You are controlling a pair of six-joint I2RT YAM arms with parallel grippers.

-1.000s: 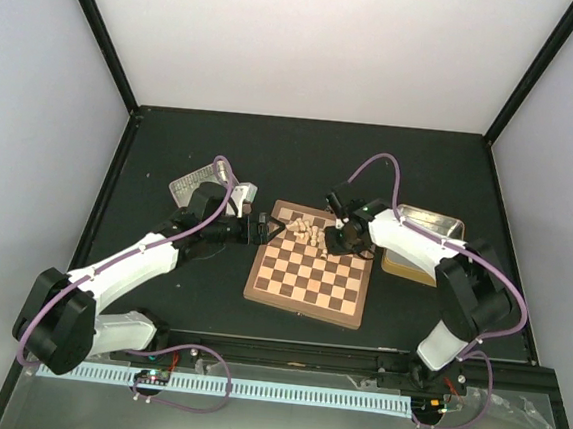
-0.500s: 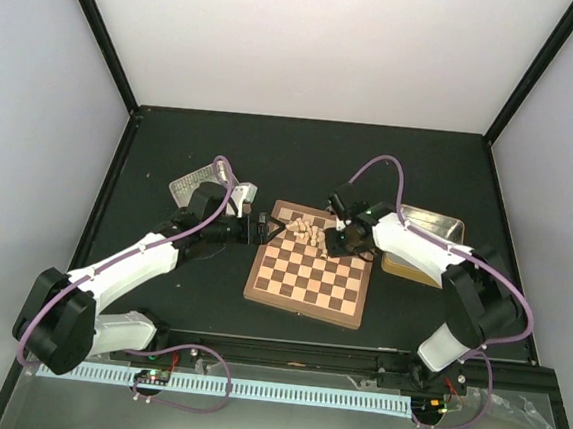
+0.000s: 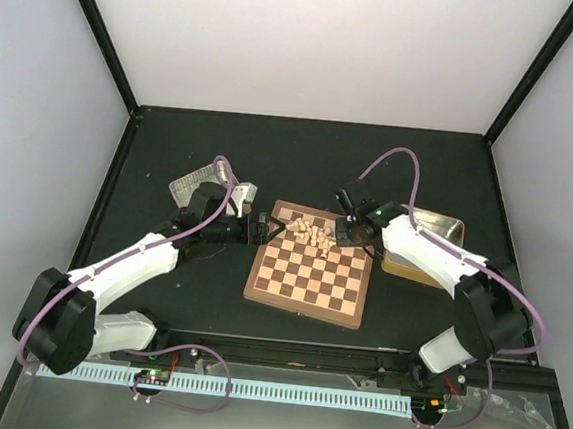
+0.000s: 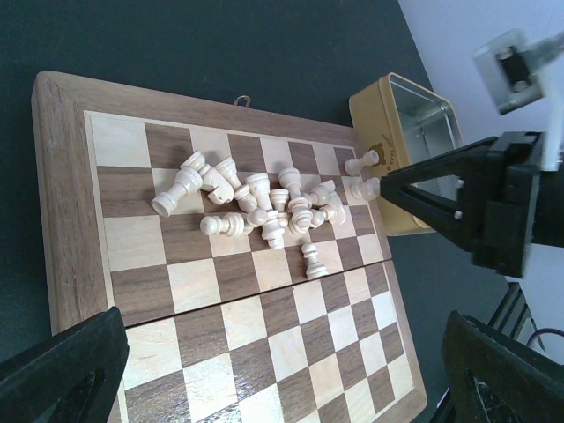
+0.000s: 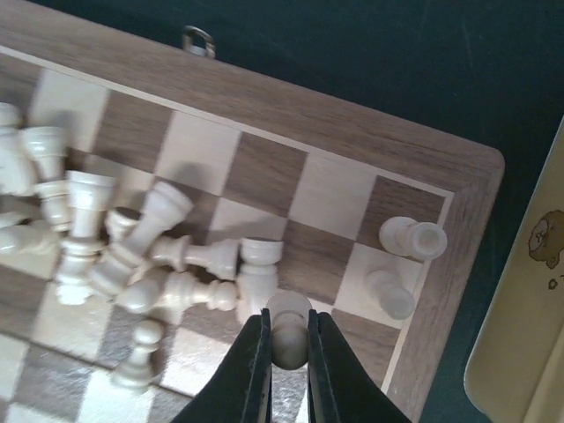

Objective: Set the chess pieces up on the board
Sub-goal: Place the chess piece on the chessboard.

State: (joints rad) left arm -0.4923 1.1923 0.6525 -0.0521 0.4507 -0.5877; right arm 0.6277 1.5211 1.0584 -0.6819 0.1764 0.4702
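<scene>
One chess piece (image 5: 287, 310) now clamped in right tool (image 5: 288, 339), board (image 5: 352, 145) unmoved

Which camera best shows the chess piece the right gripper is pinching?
Right wrist view: the chess piece sits close up, clamped in the right gripper. In the left wrist view it's small and hard to single out; in the top view, too tiny to see.

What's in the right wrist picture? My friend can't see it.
The right end effector pinches one pale chess piece over the wooden board. A jumble of fallen pieces lies beside it, and two more sit near the board's corner.
</scene>
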